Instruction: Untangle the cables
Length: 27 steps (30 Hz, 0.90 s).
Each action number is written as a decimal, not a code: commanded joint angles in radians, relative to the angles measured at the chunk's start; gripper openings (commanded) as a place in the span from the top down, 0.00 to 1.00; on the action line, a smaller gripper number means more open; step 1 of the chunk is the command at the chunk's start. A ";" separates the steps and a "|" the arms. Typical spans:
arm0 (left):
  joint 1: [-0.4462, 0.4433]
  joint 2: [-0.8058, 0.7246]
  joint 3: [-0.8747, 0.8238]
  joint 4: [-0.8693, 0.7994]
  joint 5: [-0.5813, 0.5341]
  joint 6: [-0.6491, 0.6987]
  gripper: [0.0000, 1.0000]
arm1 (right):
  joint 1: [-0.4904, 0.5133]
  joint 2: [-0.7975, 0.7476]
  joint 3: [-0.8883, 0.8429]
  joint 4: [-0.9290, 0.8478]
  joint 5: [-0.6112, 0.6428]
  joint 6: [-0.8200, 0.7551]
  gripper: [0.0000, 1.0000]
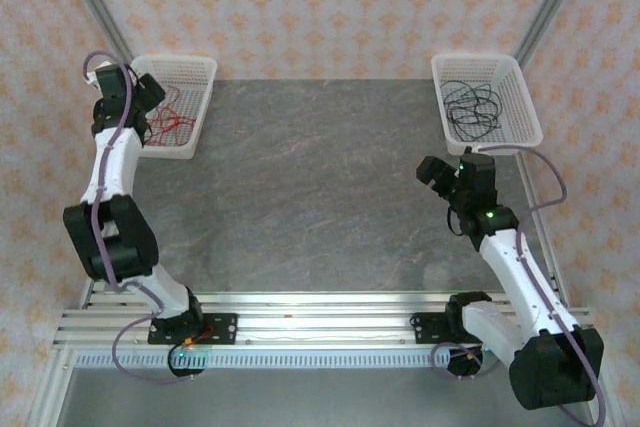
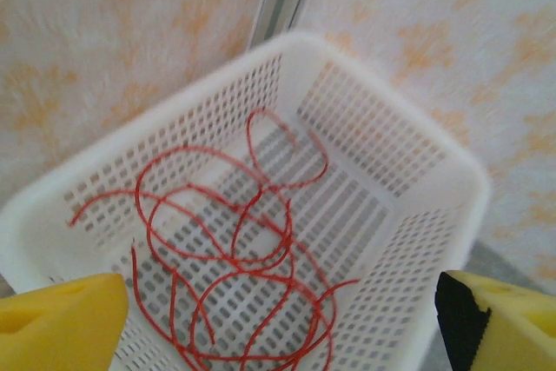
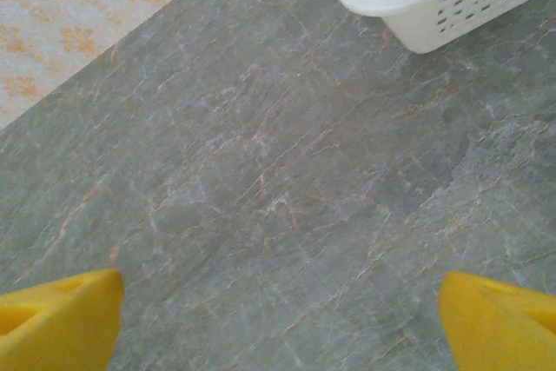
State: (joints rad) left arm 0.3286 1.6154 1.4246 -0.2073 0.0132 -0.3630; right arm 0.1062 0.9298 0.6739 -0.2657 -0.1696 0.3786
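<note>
My left gripper [image 2: 278, 327] hangs over the far-left corner of the table with its yellow pads spread wide, one at each lower corner of the wrist view. Nothing is pinched between them. Directly beneath sits a white perforated plastic basket [image 2: 379, 138], and in it lie the thin red wire cables [image 2: 228, 260], resting on the slotted floor.

My right gripper [image 3: 278, 319] is just as wide open and also empty. It is poised above bare grey stone-patterned tabletop [image 1: 310, 177], just short of the second white perforated basket [image 1: 480, 59] in the far-right corner. That basket holds the thin black wire cables [image 1: 470, 107].

As I read it, the sorting is essentially done. Red strands are in one basket, black in the other, the two well apart, and I see no wire on the table between them. Neither of my grippers has anything to carry.

What may be left is inside the baskets. The red cables form loose, springy loops that cross one another many times, with a few free ends curling up towards the walls. The crossings look like overlaps rather than tight knots, but I cannot tell for sure. The black bundle is too small from above to say more than that it is coiled loosely.
</note>
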 commanded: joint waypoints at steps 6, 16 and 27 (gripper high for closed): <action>-0.099 -0.428 -0.480 0.448 -0.165 0.039 0.01 | 0.007 -0.074 -0.245 0.420 0.172 -0.159 0.05; -0.146 -0.739 -1.292 1.134 -0.154 0.143 0.01 | 0.005 0.005 -0.604 1.203 0.325 -0.365 0.03; -0.179 -0.047 -1.468 2.045 -0.003 0.178 0.01 | -0.058 0.449 -0.650 1.755 0.229 -0.403 0.01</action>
State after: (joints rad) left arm 0.1738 1.4242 0.0067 1.3998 -0.0761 -0.2276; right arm 0.0826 1.3113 0.0467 1.2362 0.0875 -0.0025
